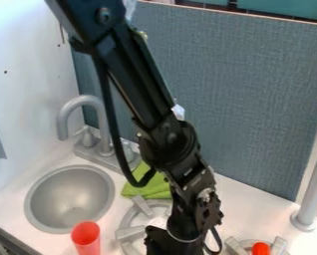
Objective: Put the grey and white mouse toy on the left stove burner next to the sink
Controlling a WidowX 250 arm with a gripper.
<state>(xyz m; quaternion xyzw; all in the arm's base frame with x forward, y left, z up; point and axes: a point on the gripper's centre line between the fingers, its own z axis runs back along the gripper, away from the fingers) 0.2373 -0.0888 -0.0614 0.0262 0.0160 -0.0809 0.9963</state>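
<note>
Jaws of the black gripper (164, 244) low in view, open or closed cannot tell, near a grey burner (130, 233); red cup (86, 240) by sink (69, 196), green cloth (144, 188) behind burner, orange-red object (261, 248) between prongs of another burner (235, 246).

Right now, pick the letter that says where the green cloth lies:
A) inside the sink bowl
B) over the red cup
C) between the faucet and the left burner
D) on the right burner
C: the green cloth shows on the counter between the faucet and the left burner, outside the sink bowl.
</note>
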